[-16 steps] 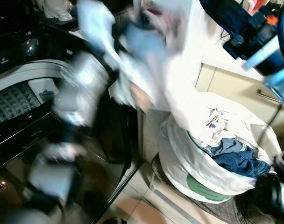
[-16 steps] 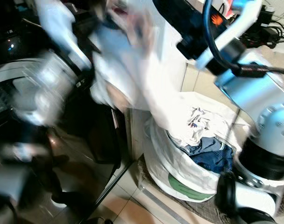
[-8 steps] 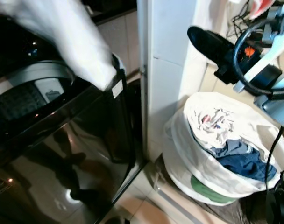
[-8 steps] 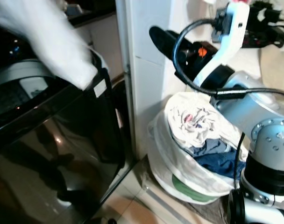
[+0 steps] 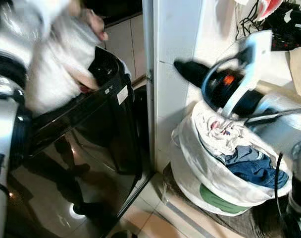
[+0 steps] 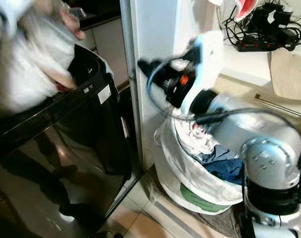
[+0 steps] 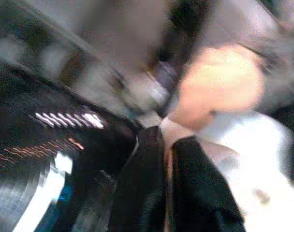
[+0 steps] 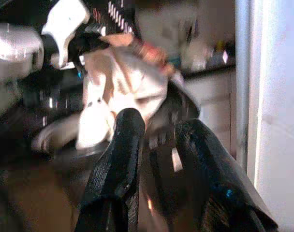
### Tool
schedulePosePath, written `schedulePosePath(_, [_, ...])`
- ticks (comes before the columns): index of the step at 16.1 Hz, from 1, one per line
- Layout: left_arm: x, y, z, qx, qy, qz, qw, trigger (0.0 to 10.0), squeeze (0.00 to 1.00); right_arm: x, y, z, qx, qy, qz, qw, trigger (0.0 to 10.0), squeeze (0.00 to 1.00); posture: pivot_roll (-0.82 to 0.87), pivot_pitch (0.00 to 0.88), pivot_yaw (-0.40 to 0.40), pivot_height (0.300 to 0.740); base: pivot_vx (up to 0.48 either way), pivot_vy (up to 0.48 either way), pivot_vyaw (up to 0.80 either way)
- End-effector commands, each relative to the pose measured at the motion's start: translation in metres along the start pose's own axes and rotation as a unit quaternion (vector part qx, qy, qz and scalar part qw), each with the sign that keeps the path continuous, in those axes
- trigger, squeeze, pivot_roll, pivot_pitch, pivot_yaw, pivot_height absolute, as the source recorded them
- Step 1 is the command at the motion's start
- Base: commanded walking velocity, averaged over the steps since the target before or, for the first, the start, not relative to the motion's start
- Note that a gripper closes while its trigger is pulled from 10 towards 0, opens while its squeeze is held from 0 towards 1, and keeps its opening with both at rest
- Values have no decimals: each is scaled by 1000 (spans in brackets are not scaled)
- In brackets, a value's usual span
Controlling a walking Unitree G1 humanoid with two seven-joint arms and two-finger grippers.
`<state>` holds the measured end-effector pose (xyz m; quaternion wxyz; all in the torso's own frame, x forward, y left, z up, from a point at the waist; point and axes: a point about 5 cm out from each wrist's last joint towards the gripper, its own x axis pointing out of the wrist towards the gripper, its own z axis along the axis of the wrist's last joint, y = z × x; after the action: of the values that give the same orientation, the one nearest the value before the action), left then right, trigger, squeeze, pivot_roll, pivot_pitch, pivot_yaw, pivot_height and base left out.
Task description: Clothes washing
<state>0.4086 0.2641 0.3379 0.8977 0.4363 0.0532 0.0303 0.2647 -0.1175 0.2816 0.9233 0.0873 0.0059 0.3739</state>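
A white garment with pinkish patches (image 5: 56, 64) hangs blurred over the open top of the black glossy washing machine (image 5: 91, 144). My left gripper (image 7: 167, 145) is shut on a strip of that cloth, and my silver left arm (image 5: 7, 99) fills the left edge. A white laundry basket (image 5: 210, 173) stands on the floor to the right, holding white clothes (image 5: 225, 136) and blue jeans (image 5: 254, 166). My right gripper (image 5: 187, 72) hovers above the basket, pointing towards the washer. Its fingers (image 8: 130, 121) are open with nothing between them.
A white pillar (image 5: 175, 29) stands between the washer and the basket. A power strip with cables (image 6: 262, 29) lies on the counter at the upper right. Beige floor tiles (image 5: 155, 218) show in front of the basket.
My left arm has swung the white garment over the washer's opening. The right arm has dropped lower and reached left above the basket.
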Motion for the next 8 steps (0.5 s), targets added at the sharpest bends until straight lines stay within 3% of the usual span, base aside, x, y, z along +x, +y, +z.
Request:
schedulePosePath(1, [-3, 5, -12, 12, 40, -32, 999, 10000, 1000, 0, 11, -12, -23, 40, 28, 999, 10000, 0, -109, 0, 98, 740, 0, 0, 0])
schedulePosePath(6, [-15, 16, -45, 41, 123, -88, 988, 10000, 1000, -2, 14, -32, -46, 97, 49, 993, 10000, 0, -105, 0, 93, 740, 0, 0, 0])
schedulePosePath(7, [-15, 18, -45, 36, 119, -79, 989, 10000, 1000, -2, 12, -33, -48, 97, 46, 993, 10000, 0, -105, 0, 93, 740, 0, 0, 0])
schedulePosePath(8, [-12, 18, -27, -11, 56, -78, 995, 10000, 1000, 0, 3, -32, -47, 94, 10, 994, 10000, 0, -84, 0, 75, 740, 0, 0, 0])
